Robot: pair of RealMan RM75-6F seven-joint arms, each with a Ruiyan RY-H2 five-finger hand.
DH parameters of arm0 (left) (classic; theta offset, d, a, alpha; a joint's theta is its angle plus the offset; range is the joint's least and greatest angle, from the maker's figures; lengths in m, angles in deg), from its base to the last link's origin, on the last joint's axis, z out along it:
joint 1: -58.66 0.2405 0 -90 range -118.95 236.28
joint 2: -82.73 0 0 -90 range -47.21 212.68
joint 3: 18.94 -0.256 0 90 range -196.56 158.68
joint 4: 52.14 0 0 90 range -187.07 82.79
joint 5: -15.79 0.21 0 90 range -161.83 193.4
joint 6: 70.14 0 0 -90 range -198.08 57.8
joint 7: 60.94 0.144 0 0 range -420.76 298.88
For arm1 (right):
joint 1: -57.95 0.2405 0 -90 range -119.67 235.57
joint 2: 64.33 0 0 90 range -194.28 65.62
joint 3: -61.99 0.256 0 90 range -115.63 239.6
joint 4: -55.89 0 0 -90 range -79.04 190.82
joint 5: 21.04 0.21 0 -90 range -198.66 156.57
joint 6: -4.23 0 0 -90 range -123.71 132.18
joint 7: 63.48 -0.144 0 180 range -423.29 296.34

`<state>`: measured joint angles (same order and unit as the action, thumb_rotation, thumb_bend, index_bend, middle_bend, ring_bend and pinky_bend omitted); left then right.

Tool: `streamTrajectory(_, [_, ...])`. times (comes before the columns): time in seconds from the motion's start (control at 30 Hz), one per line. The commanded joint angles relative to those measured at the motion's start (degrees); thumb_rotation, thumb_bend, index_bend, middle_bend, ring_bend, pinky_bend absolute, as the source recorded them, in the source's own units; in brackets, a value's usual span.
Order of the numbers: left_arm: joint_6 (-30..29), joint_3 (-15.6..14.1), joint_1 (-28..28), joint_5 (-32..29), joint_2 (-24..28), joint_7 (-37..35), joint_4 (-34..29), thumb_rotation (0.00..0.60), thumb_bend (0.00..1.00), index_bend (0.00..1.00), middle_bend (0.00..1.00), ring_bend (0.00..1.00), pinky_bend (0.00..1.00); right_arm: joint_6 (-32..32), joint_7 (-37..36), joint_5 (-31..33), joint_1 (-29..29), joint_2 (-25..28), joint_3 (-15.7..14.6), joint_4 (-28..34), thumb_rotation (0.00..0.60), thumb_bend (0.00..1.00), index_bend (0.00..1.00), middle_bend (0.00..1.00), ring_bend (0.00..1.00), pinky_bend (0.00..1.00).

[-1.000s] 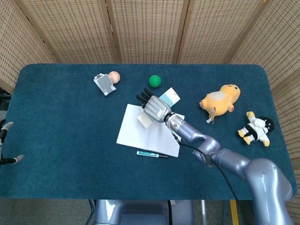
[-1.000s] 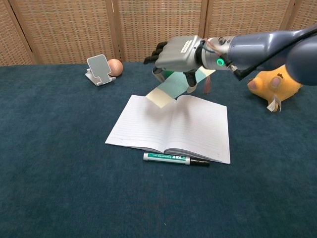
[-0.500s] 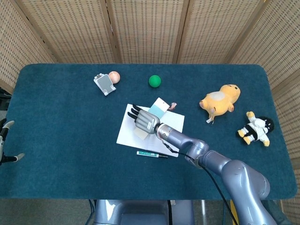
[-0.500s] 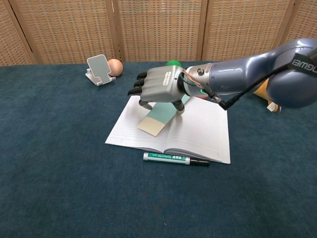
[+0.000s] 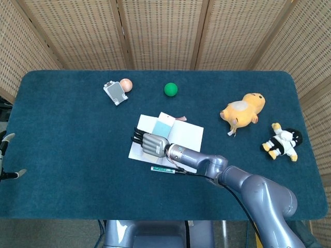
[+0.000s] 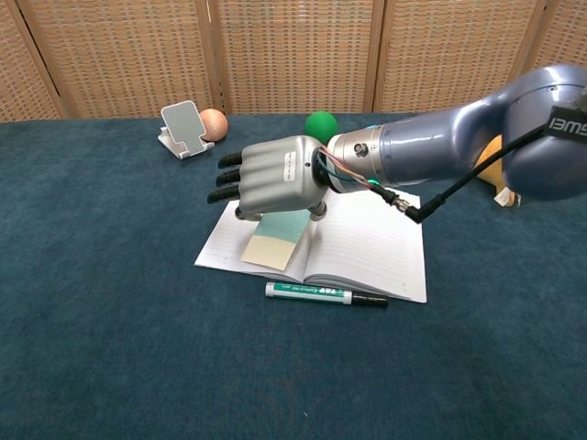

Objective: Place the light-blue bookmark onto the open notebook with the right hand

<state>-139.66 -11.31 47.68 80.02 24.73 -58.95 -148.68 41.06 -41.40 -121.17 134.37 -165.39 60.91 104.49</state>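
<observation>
The open notebook [image 5: 183,135] [image 6: 376,238] lies in the middle of the blue table. The light-blue bookmark [image 5: 163,126] [image 6: 275,240] slants over its left page; the cream lower end looks to touch the paper, and the tassel [image 5: 181,119] trails at the top. My right hand [image 5: 151,144] [image 6: 273,176] hovers palm down over the bookmark and holds it from above, fingers stretched to the left. Where the bookmark is gripped is hidden under the palm. Only two spread fingertips of my left hand [image 5: 7,156] show at the left table edge, holding nothing.
A green-and-white marker [image 5: 168,170] [image 6: 326,294] lies along the notebook's near edge. At the back are a small phone stand [image 5: 115,92], a peach ball [image 5: 126,84] and a green ball [image 5: 170,89]. A yellow plush [image 5: 243,110] and a small doll [image 5: 282,141] sit to the right.
My right hand has come down and moved left toward the near side with the bookmark, from above the notebook's far edge to low over the left page. The bookmark's lower end now meets the paper.
</observation>
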Motion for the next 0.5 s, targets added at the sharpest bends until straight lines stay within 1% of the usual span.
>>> streamTrajectory(0.03, [0.0,-0.1,0.0,0.1,0.1,-0.1,0.0,0.6,0.0,0.0,0.0,0.0,0.0,0.4,0.6,-0.6,0.2,-0.2,-0.5,-0.8,0.6,0.36,0.57,0.0,0.0,0.0])
streamTrajectory(0.1, [-0.1,-0.1,0.1,0.2,0.1,-0.3,0.0,0.6,0.0,0.0,0.0,0.0,0.0,0.6,0.2,-0.6,0.0,-0.2,-0.7,-0.9,0.6,0.36,0.57,0.0,0.0,0.0])
streamTrajectory(0.17, [-0.1,-0.1,0.0,0.2,0.1,-0.3,0.1,0.6,0.0,0.0,0.0,0.0,0.0,1.0,0.3,-0.9,0.0,-0.3,-1.0,-1.2,0.6,0.36,0.52,0.0,0.0,0.0])
streamTrajectory(0.2, [-0.1,-0.1,0.0,0.2,0.1,-0.3,0.0,0.6,0.0,0.0,0.0,0.0,0.0,1.1,0.4,-1.0,-0.1,-0.3,-1.2,-1.3,0.6,0.36,0.47,0.0,0.0,0.0])
streamTrajectory(0.23, [-0.1,-0.2,0.0,0.3,0.0,-0.2,0.0,0.6,0.0,0.0,0.0,0.0,0.0,1.2,0.5,-1.2,-0.1,-0.3,-1.3,-1.4,0.6,0.36,0.39,0.0,0.0,0.0])
streamTrajectory(0.37, [-0.2,-0.2,0.0,0.3,0.0,-0.1,0.0,0.6,0.0,0.0,0.0,0.0,0.0,2.2,0.9,-1.8,-0.2,0.0,-1.7,-1.6,0.6,0.32,0.16,0.0,0.0,0.0])
streamTrajectory(0.5, [-0.2,-0.3,-0.1,0.2,0.0,0.0,-0.1,0.6,0.0,0.0,0.0,0.0,0.0,3.3,1.0,-2.3,-0.3,0.8,-1.9,-1.3,0.6,0.25,0.06,0.0,0.0,0.0])
